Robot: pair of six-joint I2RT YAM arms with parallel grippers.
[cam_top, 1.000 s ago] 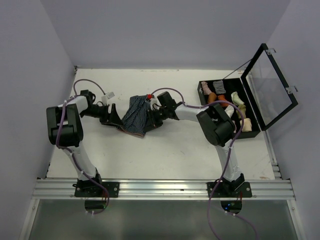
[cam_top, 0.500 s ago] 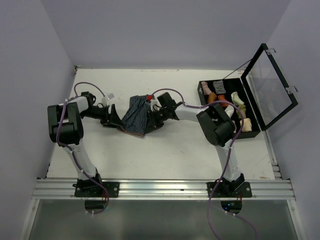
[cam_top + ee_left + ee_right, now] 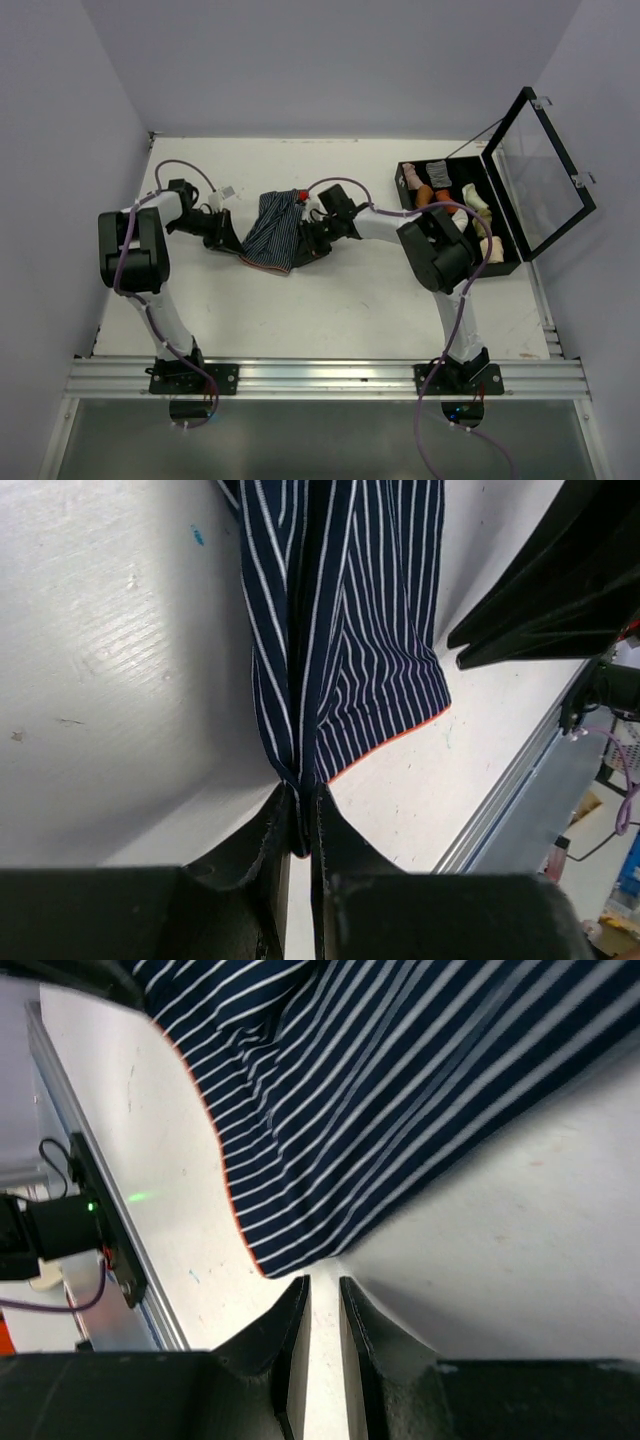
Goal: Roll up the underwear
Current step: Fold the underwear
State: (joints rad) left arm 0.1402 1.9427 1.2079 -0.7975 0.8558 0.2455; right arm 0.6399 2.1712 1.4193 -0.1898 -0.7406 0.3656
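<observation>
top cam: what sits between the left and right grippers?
The striped underwear fills the stretch between the left gripper and the right gripper; the top view shows it.

Soft matt striped cloth underwear (image 3: 340,630), scuffed matt white table (image 3: 110,660), glossy clear box lid (image 3: 545,170)

A black case (image 3: 503,262) is seen well to the right of the right gripper (image 3: 303,243), with its clear lid (image 3: 542,165) stood open. Rolled items (image 3: 437,170) in pink, grey, orange and cream are packed inside. A metal rail (image 3: 320,378) is set along the white table (image 3: 330,310), well nearer than that gripper.
</observation>
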